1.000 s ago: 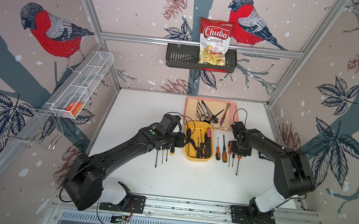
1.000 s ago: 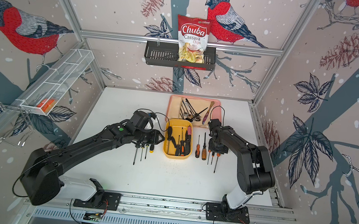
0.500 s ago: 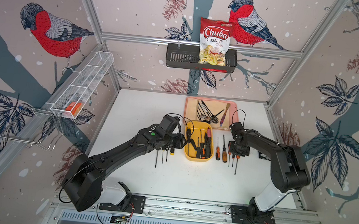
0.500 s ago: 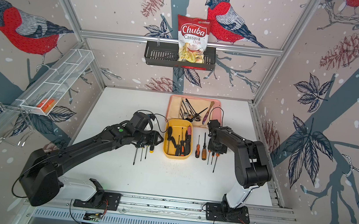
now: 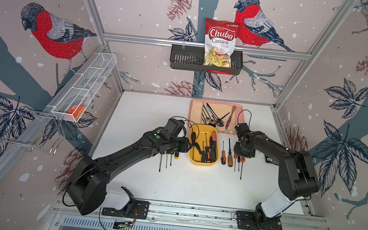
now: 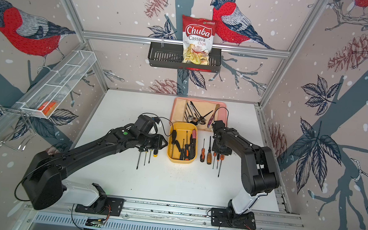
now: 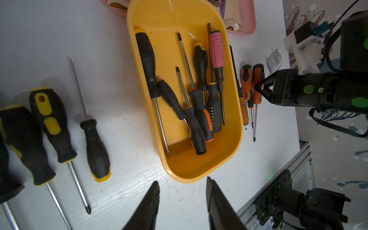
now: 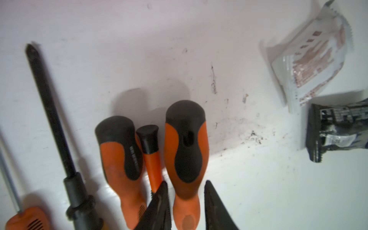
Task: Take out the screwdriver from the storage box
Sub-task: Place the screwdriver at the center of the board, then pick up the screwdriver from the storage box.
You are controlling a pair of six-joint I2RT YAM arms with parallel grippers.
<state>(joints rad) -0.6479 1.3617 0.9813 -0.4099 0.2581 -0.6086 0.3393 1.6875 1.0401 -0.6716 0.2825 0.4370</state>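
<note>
**Both grippers open, screwdrivers lying in the yellow box**

We find the storage box (image 5: 202, 163) at mid-table between the two arms, just in front of the pink tray (image 5: 191, 111). Several screwdrivers (image 7: 201, 123) lie jumbled inside it, among them a pink-handled screwdriver (image 7: 216, 49) and a long black-handled screwdriver (image 7: 147, 59).

The left gripper (image 7: 182, 180) sits just beside the box's left wall, its jaws apart with nothing between them.

The right gripper (image 8: 185, 182) points down at the table (image 5: 193, 187) on the box's right side. Its jaws stand apart astride the neck of an orange-and-black screwdriver (image 8: 186, 143), which lies flat on the table. We see a sliver of table between the handle and one finger, so we read no grip. That tool is the outermost of a row of five lying side by side to the right of the box.

Black-and-yellow screwdrivers (image 7: 49, 119) lie in a similar row on the left, partly under the left arm.
</note>
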